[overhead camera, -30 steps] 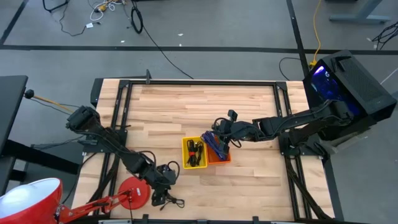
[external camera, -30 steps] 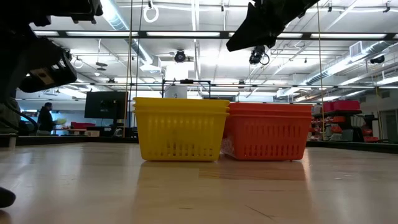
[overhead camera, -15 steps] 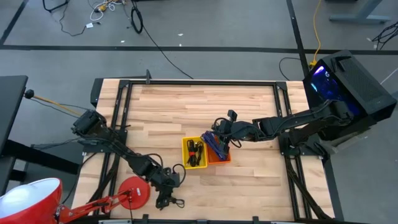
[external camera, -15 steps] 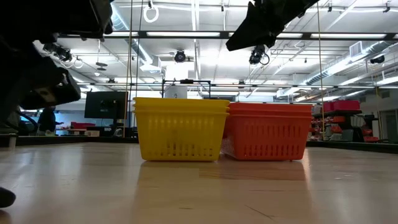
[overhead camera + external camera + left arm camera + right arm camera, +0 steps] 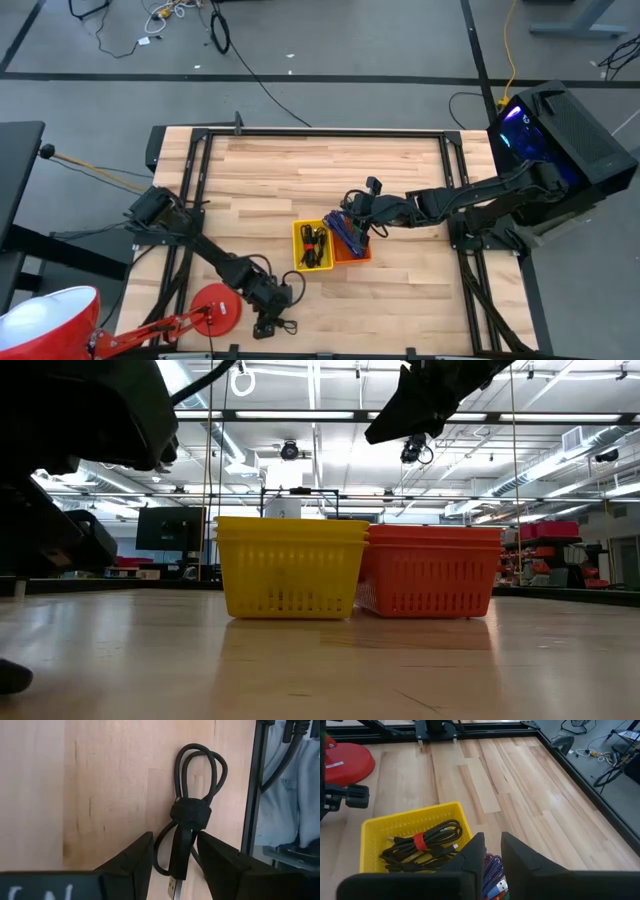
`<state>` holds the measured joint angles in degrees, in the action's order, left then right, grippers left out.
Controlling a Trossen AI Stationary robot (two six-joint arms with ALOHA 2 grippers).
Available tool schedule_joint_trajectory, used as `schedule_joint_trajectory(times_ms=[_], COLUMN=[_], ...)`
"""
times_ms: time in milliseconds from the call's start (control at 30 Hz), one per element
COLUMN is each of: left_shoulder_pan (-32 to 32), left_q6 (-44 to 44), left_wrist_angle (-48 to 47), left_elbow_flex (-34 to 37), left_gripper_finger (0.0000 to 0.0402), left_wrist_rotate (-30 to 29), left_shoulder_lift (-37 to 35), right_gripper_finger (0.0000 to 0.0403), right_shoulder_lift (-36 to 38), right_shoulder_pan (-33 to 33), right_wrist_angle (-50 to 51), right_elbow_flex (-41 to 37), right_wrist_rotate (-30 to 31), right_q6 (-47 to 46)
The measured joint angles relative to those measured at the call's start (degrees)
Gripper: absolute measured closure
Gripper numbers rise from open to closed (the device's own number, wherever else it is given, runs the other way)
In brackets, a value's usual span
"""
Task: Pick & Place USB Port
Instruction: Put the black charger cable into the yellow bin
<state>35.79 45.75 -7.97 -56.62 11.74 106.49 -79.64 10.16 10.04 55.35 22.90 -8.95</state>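
Left hand (image 5: 172, 865) hangs at the tabletop's (image 5: 400, 170) 7 o'clock edge, fingers part open either side of the black USB cable (image 5: 187, 827) lying flat, not gripping. Right hand (image 5: 352, 222) hovers above the orange basket (image 5: 355, 252), fingers narrow, nothing held; yellow basket (image 5: 300, 232) touches it at 9 o'clock.

From my feed, the wooden worktop (image 5: 330, 170) stands on a grey floor (image 5: 330, 40) strewn with loose cables (image 5: 170, 15). Beyond it I see a large hall, long ceiling light strips (image 5: 300, 415), a dark monitor (image 5: 172, 528), and what may be red shelving (image 5: 550, 530) far off.
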Motion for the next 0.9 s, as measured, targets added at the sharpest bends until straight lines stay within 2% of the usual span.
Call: schedule_joint_trajectory(times_ms=[100, 167, 333, 600, 733, 900], left_shoulder_pan=[0.1, 0.04, -0.64, -0.7, -0.79, -0.74], left_q6=[-0.23, -1.52, -2.56, -2.89, -3.16, -2.81], left_wrist_angle=[-0.11, -0.13, -0.66, -1.05, -4.18, -12.83], left_elbow_flex=[0.02, 0.04, 0.13, 0.26, 0.35, 0.35], left_gripper_finger=[0.025, 0.027, 0.0376, 0.038, 0.038, 0.038], left_wrist_rotate=[-2.15, -2.24, -1.8, -3.0, -9.47, -17.09], left_shoulder_lift=[0.03, 0.07, 0.17, -0.87, -4.5, -10.12], right_gripper_finger=[0.0337, 0.0337, 0.0337, 0.0337, 0.0337, 0.0337], right_shoulder_lift=[0.0, 0.0, 0.0, 0.0, 0.0, 0.0], right_shoulder_pan=[0.01, 0.01, -0.01, 0.0, -0.01, -0.01], right_wrist_angle=[0.05, 0.02, 0.26, 0.65, 1.25, 1.35], right_elbow_flex=[0.0, 0.0, 0.0, 0.0, -0.02, -0.02], right_wrist_rotate=[0.01, 0.03, 0.05, 0.11, 0.2, 0.61], right_q6=[0.02, 0.02, 0.02, 0.16, 0.44, 0.46])
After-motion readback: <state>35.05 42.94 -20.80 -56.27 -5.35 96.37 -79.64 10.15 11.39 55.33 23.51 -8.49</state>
